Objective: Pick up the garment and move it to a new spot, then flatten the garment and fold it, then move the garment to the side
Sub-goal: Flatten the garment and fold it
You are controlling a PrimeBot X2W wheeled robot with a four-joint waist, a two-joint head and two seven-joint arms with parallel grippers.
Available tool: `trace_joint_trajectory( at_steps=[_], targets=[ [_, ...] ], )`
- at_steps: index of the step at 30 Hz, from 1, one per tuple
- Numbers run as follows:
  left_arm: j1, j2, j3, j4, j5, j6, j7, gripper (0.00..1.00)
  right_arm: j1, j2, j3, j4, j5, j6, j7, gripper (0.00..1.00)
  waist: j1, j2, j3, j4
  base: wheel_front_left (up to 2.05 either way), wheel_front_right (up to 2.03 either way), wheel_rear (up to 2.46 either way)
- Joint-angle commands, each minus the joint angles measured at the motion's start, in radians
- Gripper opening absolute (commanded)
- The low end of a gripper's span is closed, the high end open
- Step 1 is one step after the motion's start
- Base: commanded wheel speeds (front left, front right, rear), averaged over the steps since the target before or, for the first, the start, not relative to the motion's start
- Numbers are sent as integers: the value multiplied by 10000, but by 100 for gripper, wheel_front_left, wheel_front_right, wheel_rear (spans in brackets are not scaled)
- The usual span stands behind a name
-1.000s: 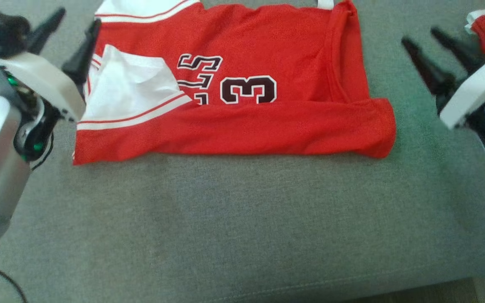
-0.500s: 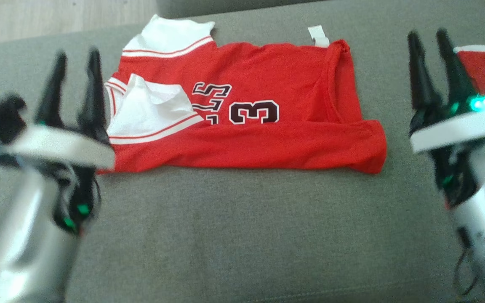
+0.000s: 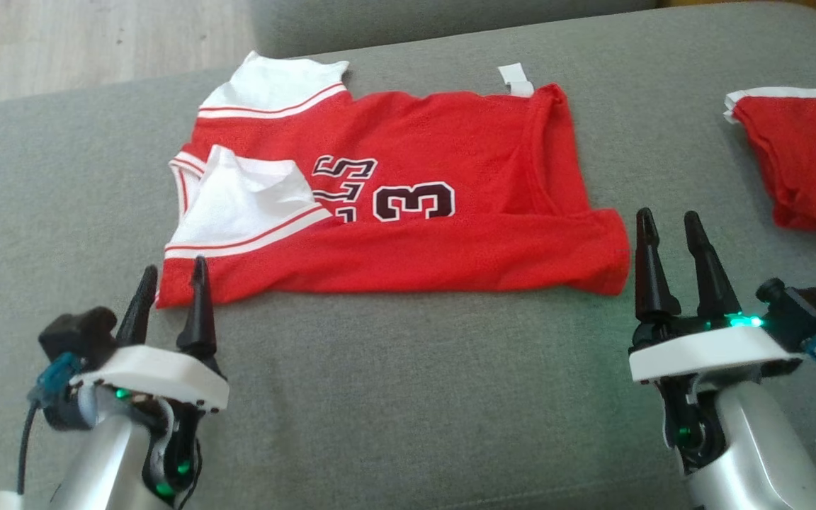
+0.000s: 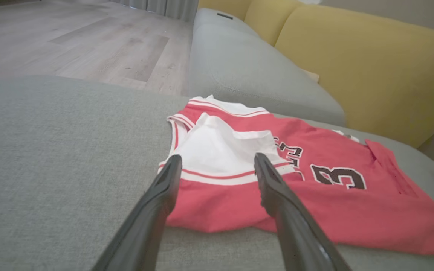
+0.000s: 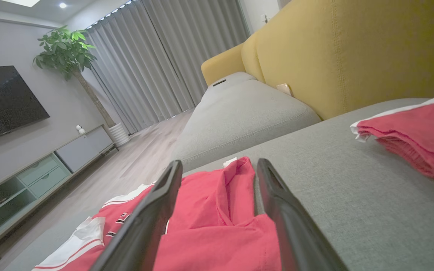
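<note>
The garment (image 3: 408,142) is a red jersey with white trim and a dark number. It lies on the grey cushion (image 3: 408,397), its near edge folded over and a white flap turned in at its left. My left gripper (image 3: 174,269) stands open just in front of the garment's near left corner, empty. In the left wrist view the open fingers (image 4: 164,195) frame that corner of the garment (image 4: 352,214). My right gripper (image 3: 666,216) is open and empty beside the near right corner. The right wrist view has the garment (image 5: 209,226) between and beyond its fingertips (image 5: 277,203).
A second red and white cloth (image 3: 805,156) lies bunched at the cushion's right end, also seen as a cloth (image 5: 420,135) from the right wrist. A yellow sofa back (image 4: 371,71) rises behind. Wooden floor (image 3: 61,49) lies past the far left edge.
The head camera has tilted, so the picture shifted. Both grippers have drawn back from the garment's sides to its near corners. Both stay open.
</note>
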Motion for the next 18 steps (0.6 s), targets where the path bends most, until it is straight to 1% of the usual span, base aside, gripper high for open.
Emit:
trace_joint_trajectory(
  at_steps=[1,4,7,13,18],
  targets=[
    [-569,220,464,6,167,87,-50,100,-191,128,208,-484,-124,67,104,100,0,0,54,-100,0,0,0],
    [-839,329,464,746,331,267,-2,100,-202,171,200,-745,-186,67,290,100,0,0,154,-247,0,0,0],
    [-1142,447,423,1453,492,529,265,100,-201,191,170,-985,-228,67,417,100,0,0,288,-389,0,0,0],
    [-1755,676,432,2664,655,855,562,100,-119,207,252,-1289,-246,67,589,100,0,0,524,-625,0,0,0],
    [-2080,802,354,3356,748,976,844,100,-105,209,349,-1404,-205,67,656,100,0,0,665,-757,0,0,0]
  ],
)
